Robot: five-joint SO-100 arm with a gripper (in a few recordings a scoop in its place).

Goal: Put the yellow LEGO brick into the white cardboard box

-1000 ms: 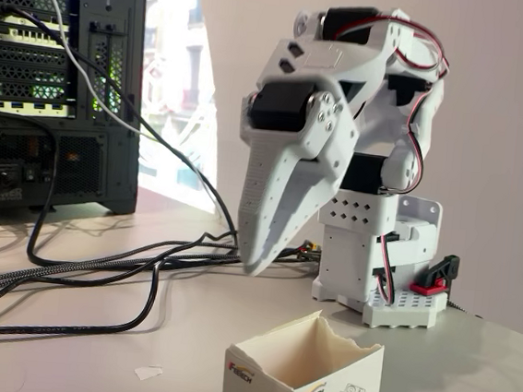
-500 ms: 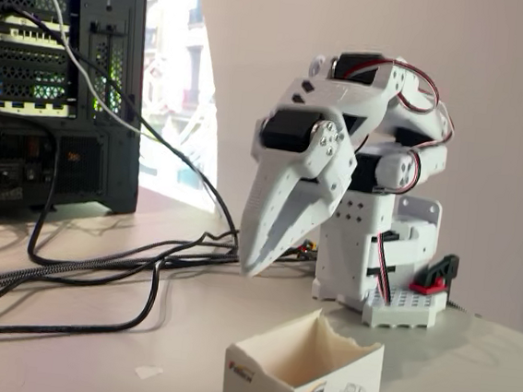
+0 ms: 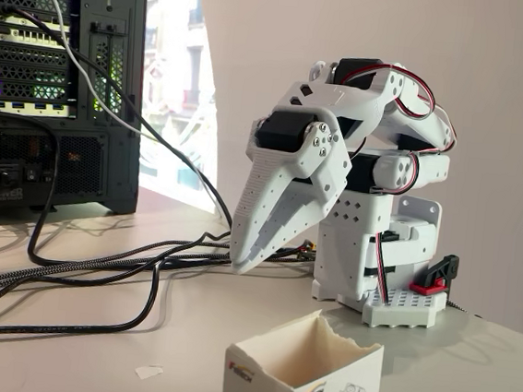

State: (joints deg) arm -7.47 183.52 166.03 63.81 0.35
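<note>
The pale tabletop (image 3: 183,337) fills the lower part of the fixed view, running from the near edge back to a plain wall on the right. At the far left stands a black computer tower (image 3: 59,84), its rear panel and vents turned this way, with a bright window gap just to its right. A bundle of black cables (image 3: 96,273) trails from the tower across the tabletop toward the arm's base. The white SO-100 arm (image 3: 366,169) sits right of centre, folded over on itself, red and black wires looping across its top. Its base (image 3: 375,272) rests on the tabletop with a small red and black clamp (image 3: 437,276) at its right side. The gripper (image 3: 241,266) points down and leftward, its tip hanging above the tabletop, behind and a little left of the box. The fingers (image 3: 269,215) lie together with no gap visible between them and nothing seen in them. The white cardboard box (image 3: 304,376) stands at the near edge, right of centre, open at its ragged top, a red-black logo on its front faces. Its inside floor is hidden, and no yellow LEGO brick can be seen. A tiny white scrap (image 3: 148,370) lies on the tabletop left of the box.
</note>
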